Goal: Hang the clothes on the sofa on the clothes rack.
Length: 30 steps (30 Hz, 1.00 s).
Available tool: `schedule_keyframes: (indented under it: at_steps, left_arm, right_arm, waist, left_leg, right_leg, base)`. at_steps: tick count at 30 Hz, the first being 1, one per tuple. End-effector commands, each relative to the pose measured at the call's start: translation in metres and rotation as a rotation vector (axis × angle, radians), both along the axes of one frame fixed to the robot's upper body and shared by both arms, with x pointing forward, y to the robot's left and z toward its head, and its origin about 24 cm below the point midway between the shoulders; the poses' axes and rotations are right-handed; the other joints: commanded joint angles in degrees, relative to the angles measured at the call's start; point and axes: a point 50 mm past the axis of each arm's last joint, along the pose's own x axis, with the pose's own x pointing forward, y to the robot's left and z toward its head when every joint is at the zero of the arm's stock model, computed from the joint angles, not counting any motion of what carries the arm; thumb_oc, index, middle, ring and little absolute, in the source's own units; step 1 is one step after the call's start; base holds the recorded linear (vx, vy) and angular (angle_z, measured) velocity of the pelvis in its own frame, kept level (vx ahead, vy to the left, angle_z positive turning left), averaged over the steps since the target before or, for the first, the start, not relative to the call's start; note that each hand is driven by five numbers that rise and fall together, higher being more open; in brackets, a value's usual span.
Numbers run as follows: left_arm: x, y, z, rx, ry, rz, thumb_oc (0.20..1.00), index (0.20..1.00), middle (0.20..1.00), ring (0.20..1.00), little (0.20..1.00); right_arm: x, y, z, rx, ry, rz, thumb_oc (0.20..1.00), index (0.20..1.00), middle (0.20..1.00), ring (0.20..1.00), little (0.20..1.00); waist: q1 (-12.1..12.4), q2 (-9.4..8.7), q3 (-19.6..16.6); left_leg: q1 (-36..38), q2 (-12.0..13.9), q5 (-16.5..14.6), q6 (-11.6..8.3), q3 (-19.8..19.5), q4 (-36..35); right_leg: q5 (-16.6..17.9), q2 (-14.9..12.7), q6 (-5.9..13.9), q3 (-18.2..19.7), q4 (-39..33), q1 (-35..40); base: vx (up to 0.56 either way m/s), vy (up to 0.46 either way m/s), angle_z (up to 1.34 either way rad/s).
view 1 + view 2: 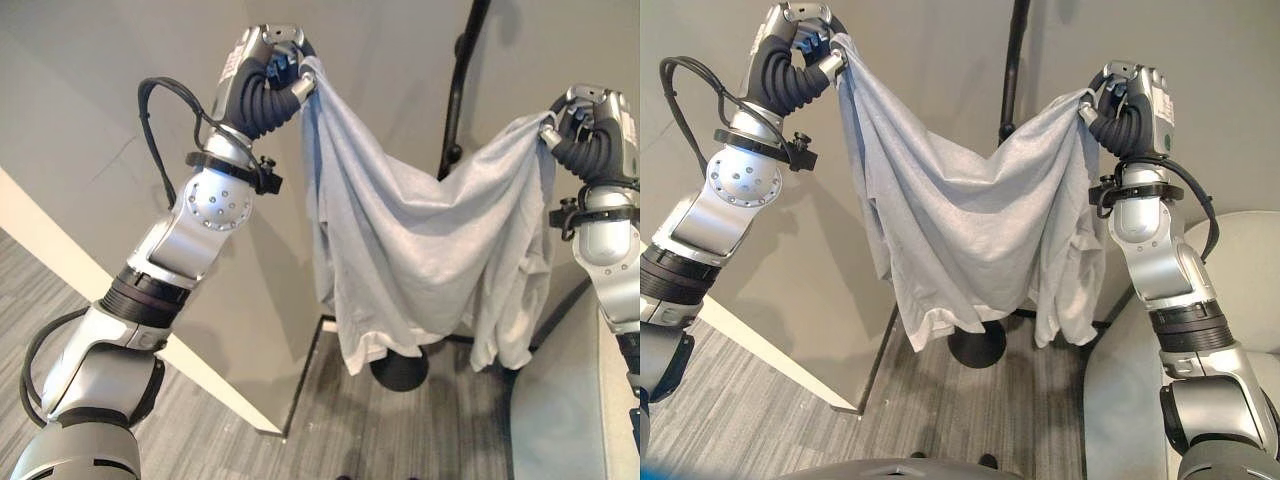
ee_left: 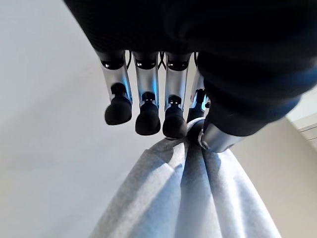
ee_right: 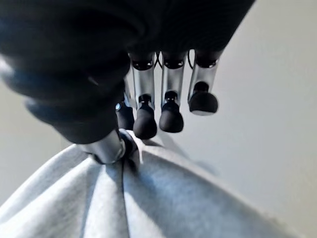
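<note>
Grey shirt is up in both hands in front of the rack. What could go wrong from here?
1. Each hand, left hand and right hand, pinches only a small bunch of the grey shirt at its top corner; a tug might pull one free.
2. The shirt sags deep in the middle, hiding much of the black rack pole, so it may snag or drape unevenly.

Rack mostly hidden, shirt covers it

Shirt [image 1: 970, 240] hangs in front of the rack pole [image 1: 1011, 70], hiding its middle; pole top cut off by the frame edge, round base [image 1: 978, 345] partly behind the hem. Sofa [image 1: 1240, 290] cut by the right edge. In both wrist views the shirt runs out of frame, and where each thumb meets the cloth is partly covered by the dark hand cover.
</note>
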Motion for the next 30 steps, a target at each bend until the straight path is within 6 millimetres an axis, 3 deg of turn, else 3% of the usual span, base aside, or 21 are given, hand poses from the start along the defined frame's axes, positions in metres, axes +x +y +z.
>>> schedule_keyframes:
  at_steps: [1,13,18,30]
  left_arm:
    - [-0.003,0.002,0.039,-0.048,-0.107,-0.011,0.2,0.2,0.2,0.2,0.2]
    - [-0.005,0.011,0.033,-0.043,-0.105,0.027,0.2,0.2,0.2,0.2,0.2]
    - [-0.01,0.025,0.025,-0.023,-0.107,0.078,0.2,0.2,0.2,0.2,0.2]
    - [-0.009,0.022,0.016,-0.033,-0.089,0.076,0.2,0.2,0.2,0.2,0.2]
  right_arm:
    - [-0.002,0.004,0.029,-0.051,-0.108,0.007,0.2,0.2,0.2,0.2,0.2]
    - [-0.001,0.011,0.02,-0.025,-0.088,0.044,0.2,0.2,0.2,0.2,0.2]
    - [0.001,0.012,0.014,-0.008,-0.061,0.077,0.2,0.2,0.2,0.2,0.2]
    - [-0.002,0.01,0.008,0.019,-0.036,0.085,0.2,0.2,0.2,0.2,0.2]
  waist:
    - [1.9,-2.64,-2.9]
    - [1.8,-2.86,-2.8]
    - [0.6,-3.29,-3.4]
    - [-1.0,-2.92,-5.4]
  left_leg:
    - [0.8,0.7,-3.6,-1.78,2.2,0.3]
    - [1.6,0.5,-3.5,-1.58,2.8,0.3]
    - [2.0,1.0,-4.5,-1.64,4.0,0.3]
    - [3.2,1.5,-4.8,-1.84,5.1,0.3]
  right_leg:
    - [-1.9,-8.0,10.51,-0.9,2.9,1.2]
    - [-1.6,-8.4,10.42,-1.7,2.8,1.9]
    - [-1.8,-8.6,10.38,-0.8,2.8,1.5]
    - [-1.5,-8.2,9.69,0.1,1.6,2.6]
  base:
    - [0.05,0.008,0.15]
    - [0.0,0.006,0.03]
    - [0.03,-0.01,-0.09]
    - [0.02,0.0,-0.04]
